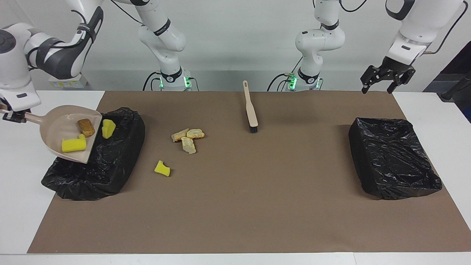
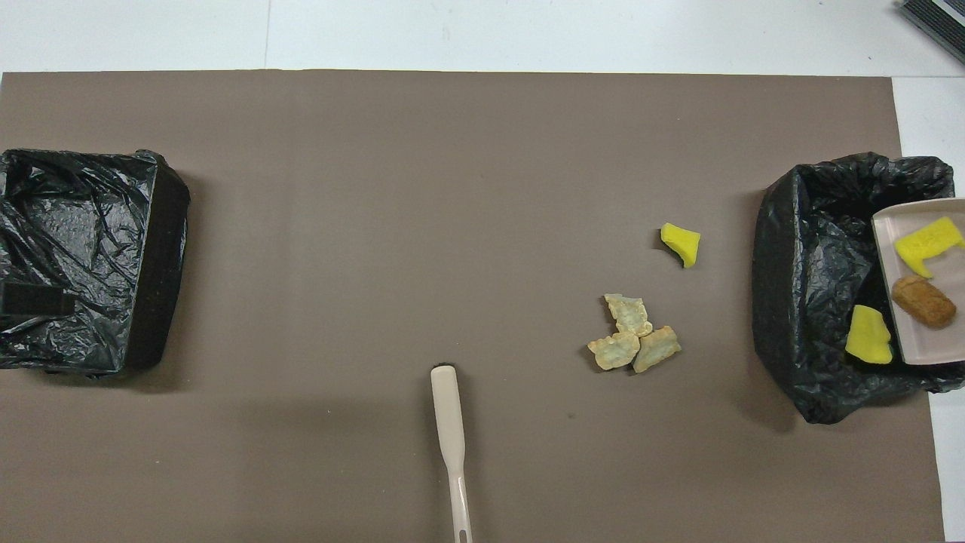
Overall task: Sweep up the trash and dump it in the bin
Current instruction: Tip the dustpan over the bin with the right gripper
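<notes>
My right gripper (image 1: 13, 117) is shut on the handle of the beige dustpan (image 1: 59, 127), which hangs tilted over the black-lined bin (image 1: 125, 147) at the right arm's end. On the pan lie a yellow sponge (image 1: 73, 144) and a brown lump (image 1: 86, 127). Another yellow sponge (image 1: 108, 129) is off the pan's lip, over the bin (image 2: 784, 286). Loose trash on the mat: three tan lumps (image 1: 187, 139) and a yellow chunk (image 1: 162, 168). My left gripper (image 1: 382, 82) hangs open and empty, high over the black-lined bin at the left arm's end.
The beige brush (image 1: 251, 110) lies on the mat between the two arm bases, bristles pointing away from the robots. A second black-lined bin (image 1: 393, 158) stands at the left arm's end. The brown mat (image 1: 257, 206) covers most of the white table.
</notes>
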`<act>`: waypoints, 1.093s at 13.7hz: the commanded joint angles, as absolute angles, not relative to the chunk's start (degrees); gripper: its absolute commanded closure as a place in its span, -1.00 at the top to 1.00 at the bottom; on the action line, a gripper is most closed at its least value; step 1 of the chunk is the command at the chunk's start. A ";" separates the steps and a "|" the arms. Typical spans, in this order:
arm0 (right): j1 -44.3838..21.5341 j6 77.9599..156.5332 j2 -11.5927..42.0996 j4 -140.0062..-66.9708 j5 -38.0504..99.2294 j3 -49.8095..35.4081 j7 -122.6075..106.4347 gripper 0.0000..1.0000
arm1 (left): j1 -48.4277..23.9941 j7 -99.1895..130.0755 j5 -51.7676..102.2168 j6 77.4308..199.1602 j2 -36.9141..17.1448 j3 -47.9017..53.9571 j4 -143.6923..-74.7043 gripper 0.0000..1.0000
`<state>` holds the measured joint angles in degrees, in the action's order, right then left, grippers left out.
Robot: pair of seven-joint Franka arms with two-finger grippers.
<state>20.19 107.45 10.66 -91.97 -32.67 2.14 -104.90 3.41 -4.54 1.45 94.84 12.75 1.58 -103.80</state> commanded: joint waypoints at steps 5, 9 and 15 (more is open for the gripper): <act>15.74 104.77 8.27 -94.13 -46.92 1.93 -104.15 -1.00 | 3.25 -4.48 1.23 89.12 6.86 2.20 -92.65 1.00; 13.01 104.33 6.07 -94.04 -54.74 1.85 -103.18 -1.00 | 3.25 -4.57 1.32 89.03 7.12 2.20 -93.51 1.00; 11.43 105.03 2.73 -95.18 -61.79 1.32 -103.19 -1.00 | 3.25 -4.48 1.23 89.91 7.03 2.20 -93.52 1.00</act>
